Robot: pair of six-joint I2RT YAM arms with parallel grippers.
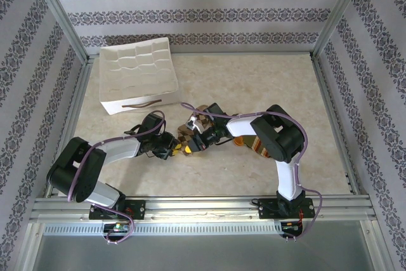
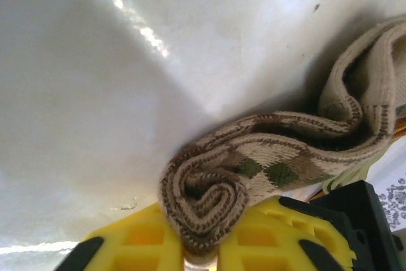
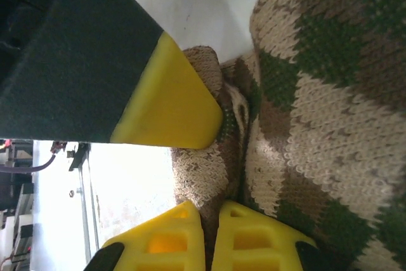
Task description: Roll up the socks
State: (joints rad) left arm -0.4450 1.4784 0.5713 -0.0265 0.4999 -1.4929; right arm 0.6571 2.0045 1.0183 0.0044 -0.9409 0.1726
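On the tabletop (image 2: 95,93), the left tool (image 2: 202,245) pinches the rolled argyle sock (image 2: 273,157) so it cannot open; the right tool (image 3: 209,239) grips it too.

We see bright, even light from above; glare streaks the table (image 2: 136,26) in the left wrist view; the argyle sock (image 2: 266,157) throws a soft shadow; close edges blur.
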